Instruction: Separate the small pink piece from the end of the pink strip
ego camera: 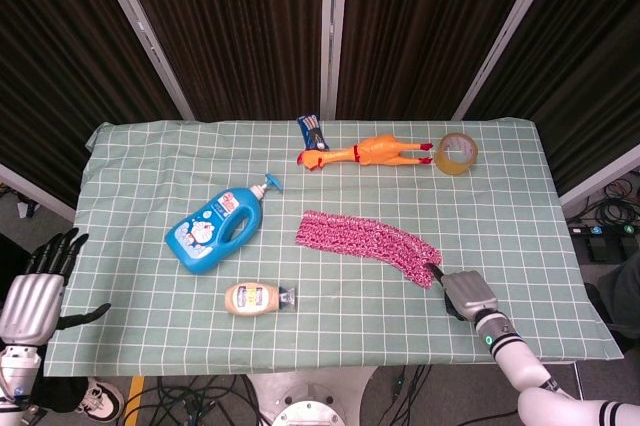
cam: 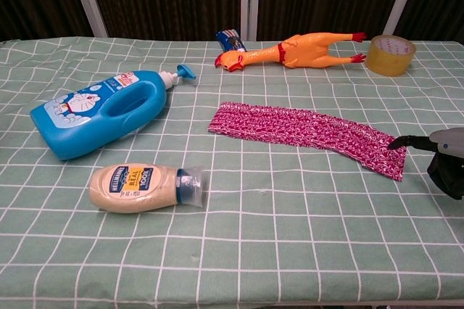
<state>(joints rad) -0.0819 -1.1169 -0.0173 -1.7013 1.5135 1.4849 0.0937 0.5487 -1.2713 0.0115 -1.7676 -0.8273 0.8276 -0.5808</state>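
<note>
The pink knitted strip (ego camera: 360, 236) lies flat across the middle of the table, running from the centre down to the right. Its right end (cam: 380, 153) is wider and is where the small pink piece sits; I cannot make out a seam. My right hand (ego camera: 468, 294) is on the table just right of that end, with one dark finger (cam: 400, 141) reaching to the strip's edge and nothing held. My left hand (ego camera: 35, 291) hangs off the table's left edge, fingers spread and empty.
A blue soap bottle (ego camera: 215, 226) lies left of the strip, and a mayonnaise bottle (ego camera: 255, 297) lies near the front edge. A rubber chicken (ego camera: 365, 153), a tape roll (ego camera: 456, 153) and a small blue packet (ego camera: 312, 130) sit along the back.
</note>
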